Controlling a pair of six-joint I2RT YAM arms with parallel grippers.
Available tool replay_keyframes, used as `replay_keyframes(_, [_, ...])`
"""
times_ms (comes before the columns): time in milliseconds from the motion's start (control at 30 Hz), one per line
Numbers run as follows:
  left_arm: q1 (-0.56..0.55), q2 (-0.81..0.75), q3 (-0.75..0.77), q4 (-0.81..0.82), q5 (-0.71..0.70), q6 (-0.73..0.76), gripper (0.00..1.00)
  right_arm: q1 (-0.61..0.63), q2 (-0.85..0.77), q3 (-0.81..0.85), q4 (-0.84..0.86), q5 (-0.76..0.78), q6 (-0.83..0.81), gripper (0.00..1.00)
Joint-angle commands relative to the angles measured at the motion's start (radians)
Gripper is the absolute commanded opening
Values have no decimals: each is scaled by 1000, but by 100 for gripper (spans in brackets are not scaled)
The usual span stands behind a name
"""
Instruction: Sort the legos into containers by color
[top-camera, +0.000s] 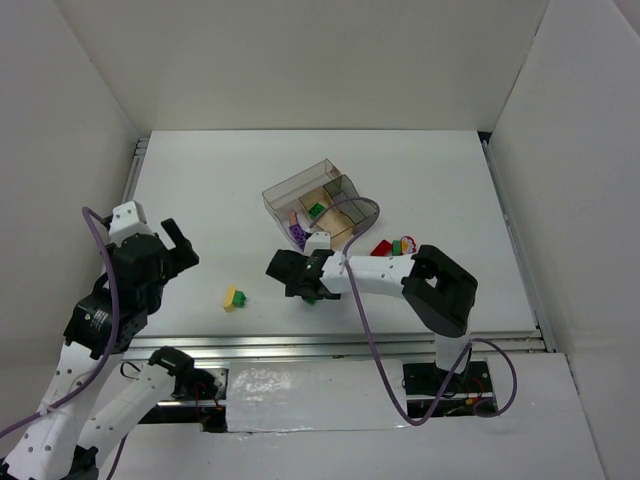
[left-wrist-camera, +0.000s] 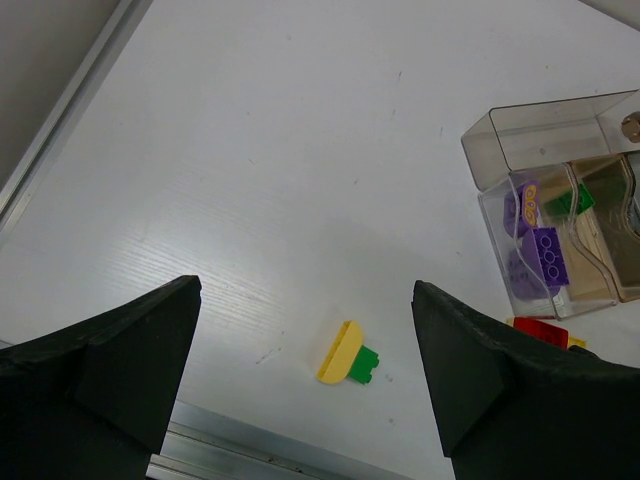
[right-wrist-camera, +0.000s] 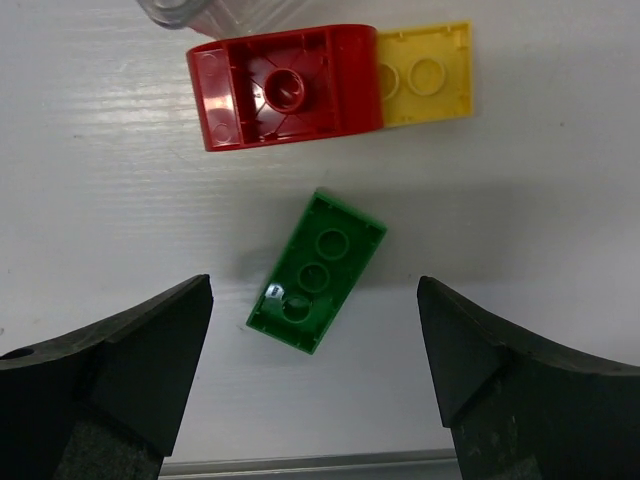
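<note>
The containers (top-camera: 318, 190) stand at mid-table; a clear compartment holds purple legos (left-wrist-camera: 546, 256) and another holds a green lego (left-wrist-camera: 573, 200). My right gripper (top-camera: 290, 272) is open and hovers over a green lego (right-wrist-camera: 316, 272) that lies upside down on the table between its fingers. Just beyond it lie a red lego (right-wrist-camera: 285, 88) and a yellow lego (right-wrist-camera: 425, 75), touching each other. My left gripper (top-camera: 183, 247) is open and empty, raised above the table at the left. A joined yellow-and-green lego (left-wrist-camera: 347, 355) lies below it, also in the top view (top-camera: 235, 297).
More loose legos, red (top-camera: 381, 248) and yellow (top-camera: 401, 243), lie right of the containers. A metal rail (top-camera: 350, 345) runs along the near table edge. White walls enclose the table on three sides.
</note>
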Motion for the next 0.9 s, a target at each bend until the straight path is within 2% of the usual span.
replay_keyframes(0, [7, -6, -2, 40, 15, 29, 99, -5, -3, -14, 5, 39, 58, 90])
replay_keyframes(100, [8, 0, -2, 40, 21, 31, 100, -17, 11, -43, 43, 19, 47, 85])
replay_keyframes(133, [7, 2, -2, 40, 21, 32, 100, -17, 16, -52, 57, 11, 44, 83])
replay_keyframes(167, [7, 0, -2, 43, 21, 34, 100, -22, 17, -71, 84, -9, 41, 73])
replay_keyframes(233, [7, -1, -2, 43, 23, 35, 100, -25, 16, -86, 121, -32, 35, 66])
replay_keyframes(333, [7, -3, -3, 47, 25, 37, 100, -29, 14, -109, 150, -64, 25, 61])
replay_keyframes(367, [7, -4, -3, 47, 25, 37, 99, -29, 17, -111, 152, -69, 25, 61])
replay_keyframes(467, [7, -1, -3, 45, 25, 35, 100, -29, 27, -105, 144, -78, 9, 49])
replay_keyframes(600, [7, -4, -2, 45, 25, 37, 99, -5, -2, -109, 138, -92, -5, 30])
replay_keyframes(767, [7, -12, -3, 56, 31, 43, 100, 69, -78, -112, 109, -76, 13, 21])
replay_keyframes(800, [8, -10, -5, 56, 32, 44, 99, 84, -107, -108, 100, -58, 16, 0])
replay_keyframes(867, [8, -4, -5, 59, 34, 44, 99, 121, -142, -89, 63, -38, 12, 0])
